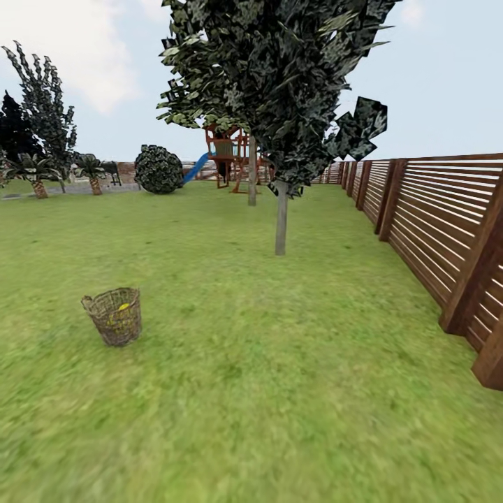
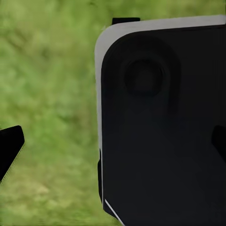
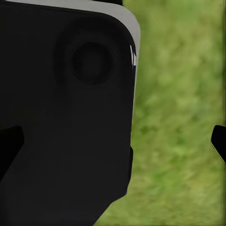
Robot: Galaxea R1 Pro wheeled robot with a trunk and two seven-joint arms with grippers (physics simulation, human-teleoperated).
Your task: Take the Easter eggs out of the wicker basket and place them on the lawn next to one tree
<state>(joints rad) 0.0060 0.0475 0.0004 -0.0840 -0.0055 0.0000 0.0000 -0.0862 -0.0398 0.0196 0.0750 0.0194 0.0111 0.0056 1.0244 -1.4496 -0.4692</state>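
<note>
The garden (image 1: 230,209) was a wide yard closed on one side by a dark slatted fence (image 1: 433,223), and the lawn (image 1: 265,363) ran flat and mottled green from the robot out to a distant playset (image 1: 227,157) and a round bush (image 1: 158,169). Taking the wicker basket (image 1: 114,318) as the landmark, the tree (image 1: 281,209) with the slim pale trunk and dark speckled crown stood well beyond it, toward the fence, with open grass between the two. The basket sat upright on the grass, some way ahead of the robot, and a patch of yellow showed through its weave, most likely one of the Easter eggs (image 1: 124,306); how many lay inside could not be told. In each wrist view the dark fingertips of the left gripper (image 2: 113,146) and the right gripper (image 3: 115,143) stood far apart at opposite edges, spread wide with nothing between them, over a dark rounded panel of the robot's own body and blurred grass. No egg had yet been taken out. From here the chief risks seemed to be these: rolling too close could knock the light basket over and scatter the eggs, and a reach into its deep, narrow mouth might catch the rim or handle and tip it.
</note>
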